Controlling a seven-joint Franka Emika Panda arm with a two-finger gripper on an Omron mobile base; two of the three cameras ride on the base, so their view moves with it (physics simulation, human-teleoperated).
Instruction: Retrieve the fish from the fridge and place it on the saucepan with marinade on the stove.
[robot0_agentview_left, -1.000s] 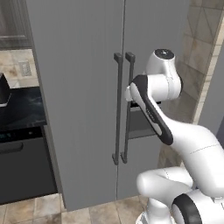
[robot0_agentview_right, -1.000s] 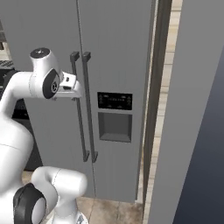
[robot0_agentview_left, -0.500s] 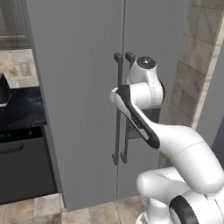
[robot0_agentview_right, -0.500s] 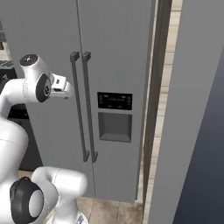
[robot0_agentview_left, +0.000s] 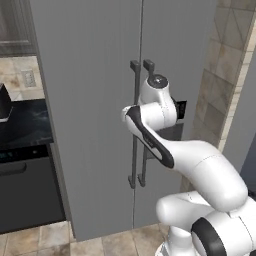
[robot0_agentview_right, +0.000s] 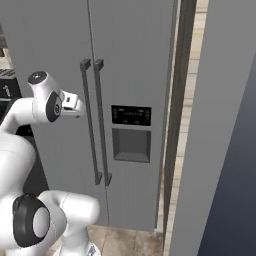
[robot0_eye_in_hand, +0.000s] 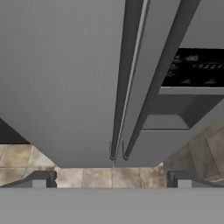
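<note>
The fridge (robot0_agentview_left: 95, 100) is a tall grey double-door unit with both doors shut, so the fish is hidden. Two dark bar handles (robot0_agentview_left: 134, 150) run down its middle. My gripper (robot0_agentview_right: 76, 104) hangs at mid height in front of the left door, just left of the handles (robot0_agentview_right: 89, 125), pointing at the fridge. In the hand view the gripper (robot0_eye_in_hand: 111, 181) is open and empty, its fingertips (robot0_eye_in_hand: 39, 179) wide apart, and both handles (robot0_eye_in_hand: 124, 78) run up the centre. Saucepan, marinade and stove are out of view.
A dispenser panel (robot0_agentview_right: 131, 132) is set into the right door. A dark counter (robot0_agentview_left: 22, 125) with a black appliance front below it stands left of the fridge. A grey wall panel (robot0_agentview_right: 220, 125) rises close on the right. Tiled floor (robot0_eye_in_hand: 87, 175) lies below.
The hand has shifted a little left across the fridge front, from in front of the handles to the left door beside them. The jaws stayed open; the doors stayed shut.
</note>
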